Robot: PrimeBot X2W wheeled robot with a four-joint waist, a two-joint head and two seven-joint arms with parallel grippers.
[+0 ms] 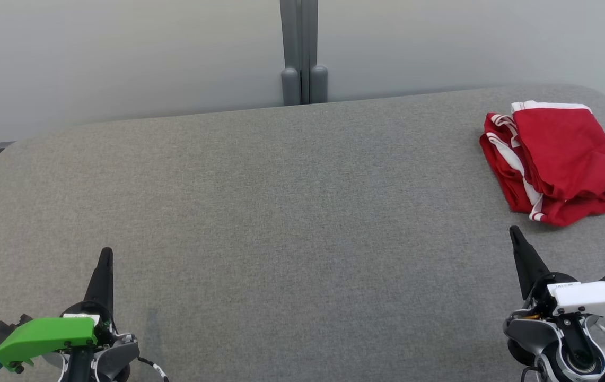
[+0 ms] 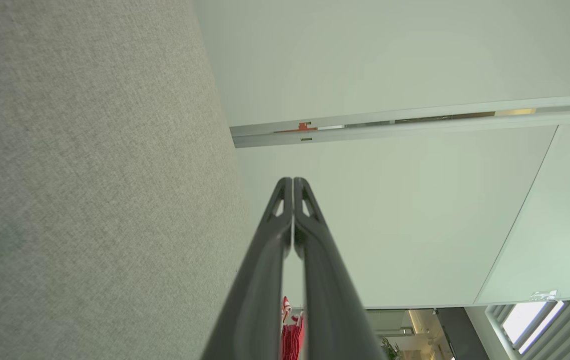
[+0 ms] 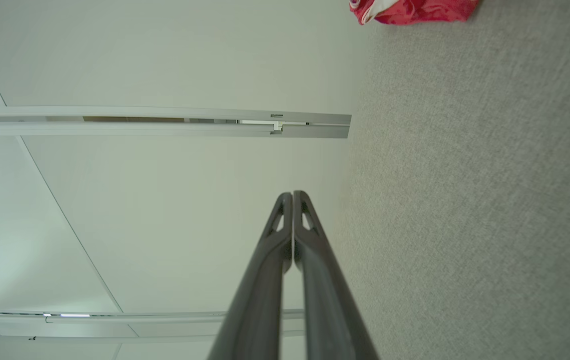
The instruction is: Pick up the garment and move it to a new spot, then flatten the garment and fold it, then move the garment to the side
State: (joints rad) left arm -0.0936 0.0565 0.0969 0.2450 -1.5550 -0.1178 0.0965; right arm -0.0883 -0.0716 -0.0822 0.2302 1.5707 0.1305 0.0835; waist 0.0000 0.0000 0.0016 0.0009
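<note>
the left claw [image 1: 105, 255] hangs over the near left part of the grey fabric-covered tabletop [image 1: 281, 212], its jaws pressed together on nothing. the right claw [image 1: 516, 234] hangs over the near right part, likewise pinched closed and empty, its tip just short of the red garment with white trim [image 1: 562, 159]. that garment lies bunched in loose layers at the far right corner. its right side runs past the head view's edge, so i cannot tell how close it comes to the tabletop's right edge.

the likely troubles start there. a closed claw driven into the cloth would shove it toward that corner, perhaps over the edge, instead of gripping it. a pinch on the top layer alone would probably let the rest unroll and drag. the left claw is well apart from the cloth, so a two-handed lift means a long reach across.

nothing here acts as a container. the garment rests straight on the fabric surface.
</note>
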